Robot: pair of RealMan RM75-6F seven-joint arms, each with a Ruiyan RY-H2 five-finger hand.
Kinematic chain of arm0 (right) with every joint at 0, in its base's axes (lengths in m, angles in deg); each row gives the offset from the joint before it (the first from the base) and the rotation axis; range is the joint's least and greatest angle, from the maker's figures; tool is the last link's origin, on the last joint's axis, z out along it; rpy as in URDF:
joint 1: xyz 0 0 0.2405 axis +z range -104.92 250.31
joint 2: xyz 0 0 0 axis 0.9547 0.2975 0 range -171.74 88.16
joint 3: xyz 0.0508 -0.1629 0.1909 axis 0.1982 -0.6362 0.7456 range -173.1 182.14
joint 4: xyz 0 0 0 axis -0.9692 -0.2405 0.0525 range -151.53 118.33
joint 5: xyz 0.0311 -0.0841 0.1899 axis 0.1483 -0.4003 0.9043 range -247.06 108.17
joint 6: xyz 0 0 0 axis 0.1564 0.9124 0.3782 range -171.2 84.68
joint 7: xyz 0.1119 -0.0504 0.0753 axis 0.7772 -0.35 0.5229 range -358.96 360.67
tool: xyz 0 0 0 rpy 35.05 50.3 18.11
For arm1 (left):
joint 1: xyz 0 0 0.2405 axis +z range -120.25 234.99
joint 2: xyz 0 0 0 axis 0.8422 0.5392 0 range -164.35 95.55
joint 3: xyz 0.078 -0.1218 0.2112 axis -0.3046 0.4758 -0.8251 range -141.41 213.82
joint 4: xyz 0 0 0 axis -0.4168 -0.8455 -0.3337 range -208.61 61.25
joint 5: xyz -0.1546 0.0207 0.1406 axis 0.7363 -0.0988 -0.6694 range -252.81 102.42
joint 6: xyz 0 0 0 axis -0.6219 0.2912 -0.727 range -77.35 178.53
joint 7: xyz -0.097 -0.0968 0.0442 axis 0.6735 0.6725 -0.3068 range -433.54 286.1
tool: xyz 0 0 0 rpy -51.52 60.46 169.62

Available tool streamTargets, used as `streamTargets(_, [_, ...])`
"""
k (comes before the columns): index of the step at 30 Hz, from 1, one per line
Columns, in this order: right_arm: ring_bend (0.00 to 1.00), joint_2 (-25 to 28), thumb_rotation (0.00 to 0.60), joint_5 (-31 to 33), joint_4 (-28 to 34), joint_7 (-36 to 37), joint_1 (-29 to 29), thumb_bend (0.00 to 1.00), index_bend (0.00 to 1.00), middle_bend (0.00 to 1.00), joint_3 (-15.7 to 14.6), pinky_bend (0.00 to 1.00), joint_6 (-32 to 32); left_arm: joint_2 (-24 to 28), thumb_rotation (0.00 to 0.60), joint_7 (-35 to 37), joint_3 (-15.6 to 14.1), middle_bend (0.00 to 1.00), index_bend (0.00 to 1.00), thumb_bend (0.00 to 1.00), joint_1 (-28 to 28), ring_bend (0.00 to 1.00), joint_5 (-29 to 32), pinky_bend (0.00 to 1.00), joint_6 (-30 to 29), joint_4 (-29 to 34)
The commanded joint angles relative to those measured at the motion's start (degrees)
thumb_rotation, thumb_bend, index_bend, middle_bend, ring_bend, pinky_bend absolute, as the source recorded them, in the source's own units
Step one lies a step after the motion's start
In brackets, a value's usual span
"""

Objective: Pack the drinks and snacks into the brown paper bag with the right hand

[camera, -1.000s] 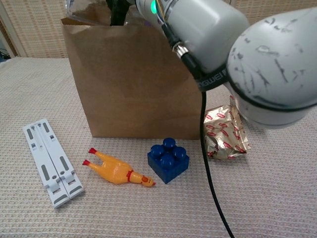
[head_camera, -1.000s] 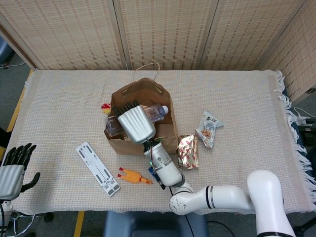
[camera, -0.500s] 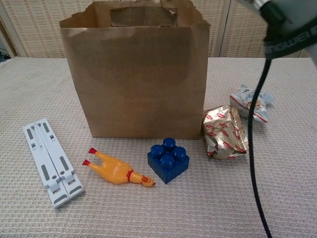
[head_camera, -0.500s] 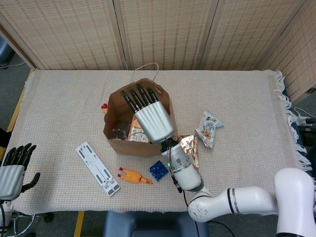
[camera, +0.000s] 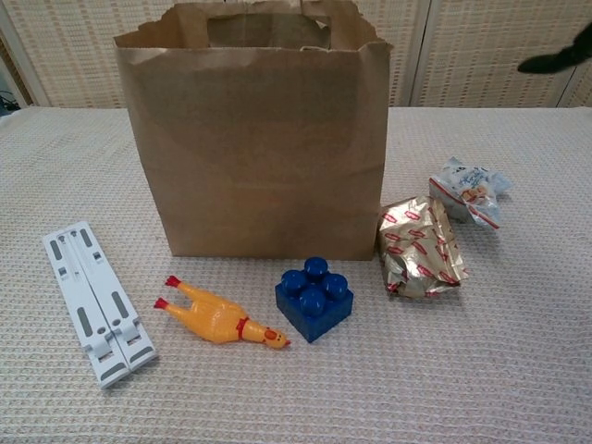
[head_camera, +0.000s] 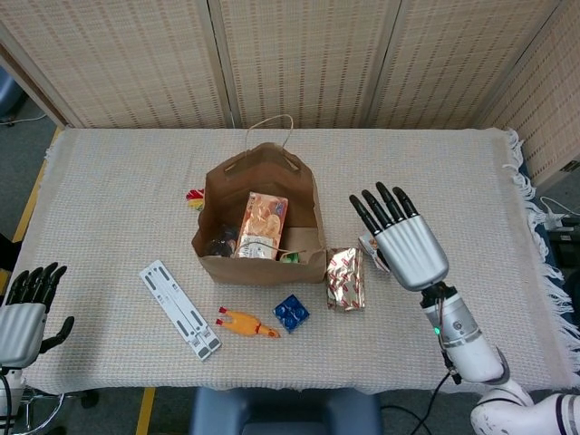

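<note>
The right hand [head_camera: 410, 246] hovered spread and empty above the white snack packet [camera: 470, 189], toward the bench's right edge, presumably its next pick. The brown paper bag [head_camera: 258, 222] stood mid-bench (orange packet inside), the silver pouch [head_camera: 345, 278] touching it.

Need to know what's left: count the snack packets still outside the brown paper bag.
2. A shiny silver-and-red foil packet lies against the brown paper bag's right side; a white printed snack pouch lies further right, partly under the right hand from overhead.
</note>
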Motion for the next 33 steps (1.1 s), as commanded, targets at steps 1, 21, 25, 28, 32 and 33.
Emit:
streamTargets(1, [0.03,1.7,0.600,-1.6,-5.5,4.3,-2.8,0.10,0.00,0.11,-4.4,0.16,-5.0,-0.1,0.600,-0.2,0.0,0.00,0.02,0.36,0.0,0.00,0.1,0.00,-0.1,0.1])
streamTargets(21, [0.03,-14.9,0.600,-10.2,-23.9,0.8,1.9,0.08,0.00,0.11,-7.7,0.16,-23.4,0.2,0.600,0.8,0.0,0.00,0.02,0.36,-0.1,0.00,-0.1,0.00,0.3,-0.2])
streamTargets(25, [0.03,-18.5,0.600,-7.9,-26.4,-0.8,2.4,0.08,0.00,0.11,-5.9,0.16,-24.8,0.3,0.600,1.0,-0.1,0.00,0.02,0.36,-0.1,0.00,-0.2,0.00,0.4,-0.2])
streamTargets(28, [0.04,-20.5,0.600,-6.8,-28.3,-2.3,3.0,0.08,0.01,0.11,-5.3,0.16,-26.0,0.3,0.600,1.0,-0.1,0.00,0.02,0.36,-0.1,0.00,-0.2,0.00,0.4,-0.2])
streamTargets(32, [0.06,-24.3,0.600,-6.3,-32.1,-4.6,3.4,0.08,0.05,0.11,-4.6,0.16,-26.1,0.3,0.600,1.1,-0.1,0.00,0.02,0.36,-0.2,0.00,-0.2,0.00,0.5,-0.2])
streamTargets(33, [0.08,-25.3,0.600,-6.5,-33.1,-4.7,3.3,0.08,0.08,0.11,-4.4,0.17,-25.6,0.3,0.600,1.1,-0.1,0.00,0.02,0.36,-0.2,0.00,-0.2,0.00,0.5,-0.2])
